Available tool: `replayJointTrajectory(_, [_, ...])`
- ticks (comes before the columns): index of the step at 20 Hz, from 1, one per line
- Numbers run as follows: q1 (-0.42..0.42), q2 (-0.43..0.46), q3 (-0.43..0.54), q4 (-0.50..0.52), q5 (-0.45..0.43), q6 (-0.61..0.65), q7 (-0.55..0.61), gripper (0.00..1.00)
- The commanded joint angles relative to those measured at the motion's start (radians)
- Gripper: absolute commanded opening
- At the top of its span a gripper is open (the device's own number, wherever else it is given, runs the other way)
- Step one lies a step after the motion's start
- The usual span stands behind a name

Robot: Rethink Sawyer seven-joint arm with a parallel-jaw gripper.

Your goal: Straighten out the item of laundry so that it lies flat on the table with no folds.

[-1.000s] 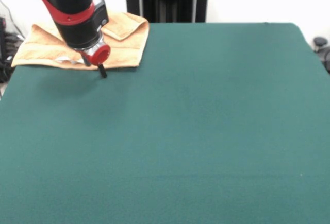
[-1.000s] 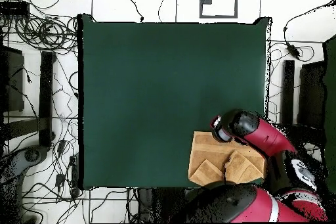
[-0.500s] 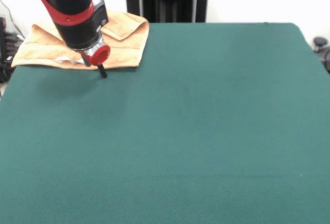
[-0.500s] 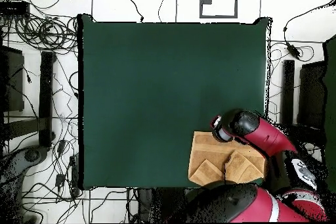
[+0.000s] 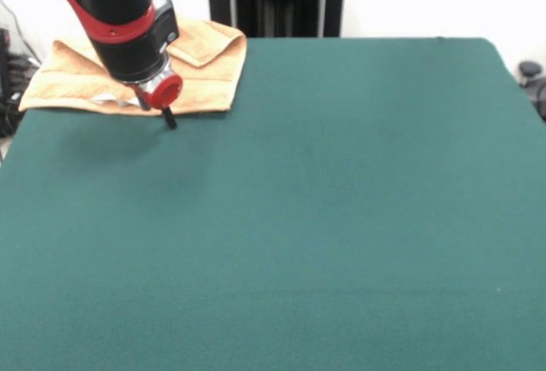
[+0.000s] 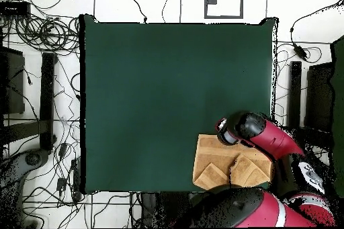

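Your red-and-black arm (image 5: 119,13) reaches down at the frame's upper left; the gripper (image 5: 168,117) points downward, its fingers indistinct.

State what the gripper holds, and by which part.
Nothing. The gripper sits at the towel's front edge, but no grip shows.

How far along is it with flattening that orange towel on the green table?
Nothing looks done yet: the towel sits bunched at a corner of the table, with corners folded over on top, as the overhead view also shows. In hand: the gripper is at the towel's front edge; it grips nothing. Left: opening every fold and spreading it flat.
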Motion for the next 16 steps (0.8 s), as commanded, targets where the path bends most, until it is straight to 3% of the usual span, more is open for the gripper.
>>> replayJointTrajectory(1, [-0.031, 0.266, 0.097, -0.076, -0.077, -0.360, 0.069, 0.00])
replayJointTrajectory(16, [-0.037, 0.265, 0.100, -0.072, -0.074, -0.353, 0.071, 0.00])
